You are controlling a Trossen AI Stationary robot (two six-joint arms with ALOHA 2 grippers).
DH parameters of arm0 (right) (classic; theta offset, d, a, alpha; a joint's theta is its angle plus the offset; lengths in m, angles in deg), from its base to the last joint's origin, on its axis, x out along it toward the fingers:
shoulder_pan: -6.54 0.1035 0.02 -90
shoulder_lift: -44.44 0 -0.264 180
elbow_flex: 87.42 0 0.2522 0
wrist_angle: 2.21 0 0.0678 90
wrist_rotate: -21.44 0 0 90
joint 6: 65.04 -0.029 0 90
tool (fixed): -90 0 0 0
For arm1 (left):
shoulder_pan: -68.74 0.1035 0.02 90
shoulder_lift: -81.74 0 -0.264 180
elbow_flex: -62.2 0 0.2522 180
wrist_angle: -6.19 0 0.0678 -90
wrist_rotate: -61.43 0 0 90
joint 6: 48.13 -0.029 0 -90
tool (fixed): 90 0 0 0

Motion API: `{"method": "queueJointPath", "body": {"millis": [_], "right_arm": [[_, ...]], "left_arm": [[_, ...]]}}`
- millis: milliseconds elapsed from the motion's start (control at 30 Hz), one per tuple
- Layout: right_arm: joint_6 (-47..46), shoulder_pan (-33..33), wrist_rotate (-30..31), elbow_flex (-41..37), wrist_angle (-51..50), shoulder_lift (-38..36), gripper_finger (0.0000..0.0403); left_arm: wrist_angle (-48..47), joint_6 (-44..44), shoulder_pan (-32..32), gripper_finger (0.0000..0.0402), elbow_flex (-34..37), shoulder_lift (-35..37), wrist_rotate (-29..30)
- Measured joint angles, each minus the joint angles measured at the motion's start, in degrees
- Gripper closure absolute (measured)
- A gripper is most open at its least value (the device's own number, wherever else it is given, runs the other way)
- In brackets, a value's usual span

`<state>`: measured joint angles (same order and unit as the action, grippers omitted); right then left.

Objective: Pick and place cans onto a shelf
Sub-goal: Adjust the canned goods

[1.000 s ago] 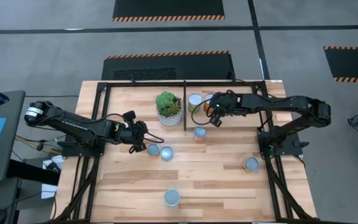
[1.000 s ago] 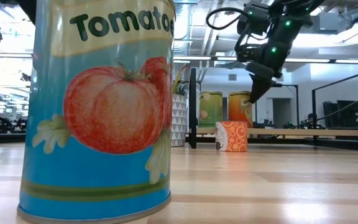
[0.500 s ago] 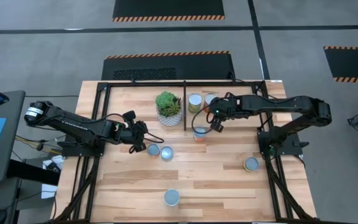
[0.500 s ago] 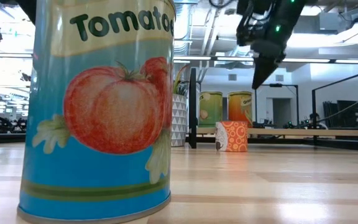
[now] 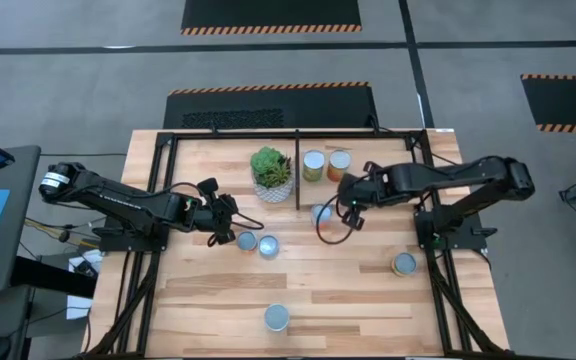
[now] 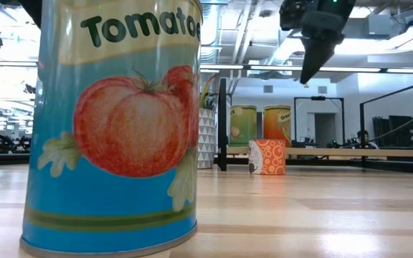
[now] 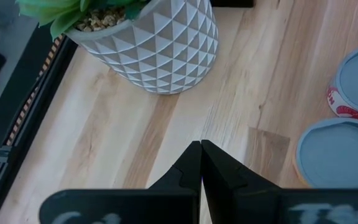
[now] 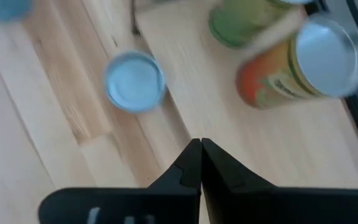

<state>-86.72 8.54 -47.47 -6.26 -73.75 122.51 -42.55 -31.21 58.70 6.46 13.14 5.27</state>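
Note:
Two cans stand upright on the shelf just right of its centre bar: a green one and an orange one; both also show in the low view. A small orange patterned can with a pale-blue top stands on the table in front of them. My right gripper is shut and empty, raised above this can. My left gripper is shut and empty, low at the table's left, beside two blue-topped cans.
A succulent in a white patterned pot stands left of the centre bar. A tomato can stands near the front edge, filling the low view. Another can stands at the right. Bare wood lies mid-table.
My right gripper has risen and drawn back from the shelf toward the table's near edge, uncovering the orange can, which stays standing beside the green one. It now hangs above the small patterned can.

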Motion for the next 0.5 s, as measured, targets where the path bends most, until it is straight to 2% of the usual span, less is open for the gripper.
{"method": "queueJointPath", "body": {"millis": [267, 500], "right_arm": [[-0.5, 5.6, -0.3, -4.5, 16.5, 0.0, 0.0381], [6.5, 12.7, -5.9, -5.9, 33.6, 0.8, 0.0376]], "left_arm": [[0.0, 0.4, 0.0, 0.0402, 0.0, 0.0, 0.0], [0.0, 0.3, 0.0, 0.0402, 0.0, 0.0, 0.0]]}}
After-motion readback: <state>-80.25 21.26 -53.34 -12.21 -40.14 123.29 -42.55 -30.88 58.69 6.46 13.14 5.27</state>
